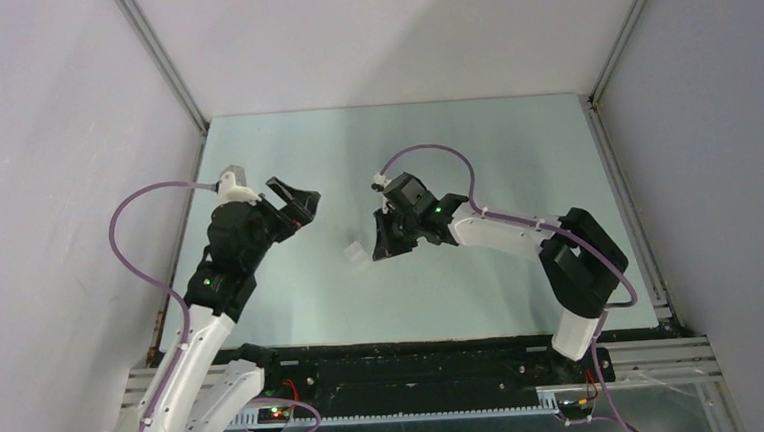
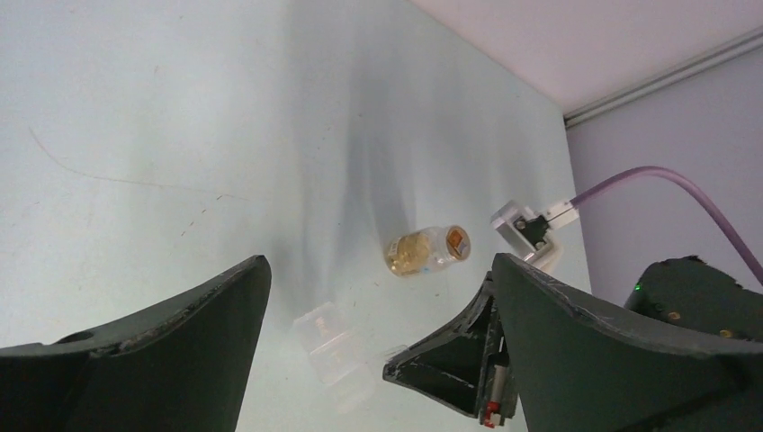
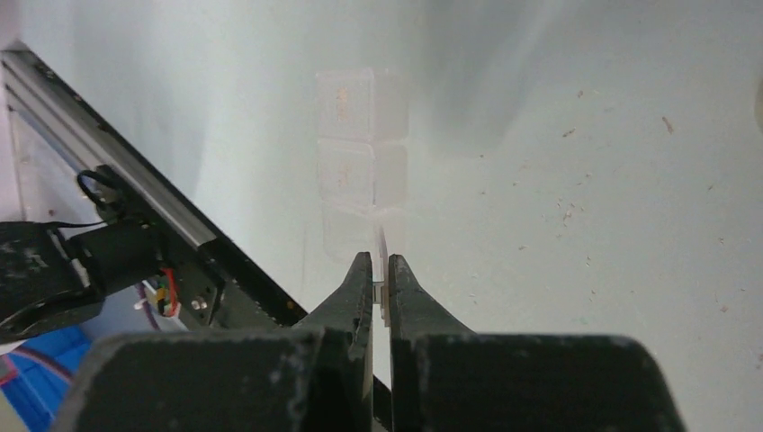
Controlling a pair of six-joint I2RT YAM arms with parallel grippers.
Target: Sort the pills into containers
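Jaws of R gripper [image 3: 379, 268] nearly closed, pinching thin near edge of pill box [image 3: 360, 153]; L gripper [image 2: 380, 265] jaws wide, empty, w/ bottle [image 2: 427, 251] lying past tips.

A: Right gripper [image 3: 380, 263]?
B: Bottom centre. Black fingers nearly together, with a thin pale edge of the pill box [image 3: 360, 166] pinched at the tips.
A: The box?
B: Translucent white, with three joined compartments running from the fingertips to upper centre. There's a faint tan smudge in each of the top two.
A: Surface?
B: Pale table [image 3: 585, 360], with tiny tan specks [image 3: 668, 124] scattered on the right. They're too small to identify.
A: Left side?
B: A metal rail [image 3: 99, 148] runs diagonally, with black hardware and wires [image 3: 94, 189] below it.
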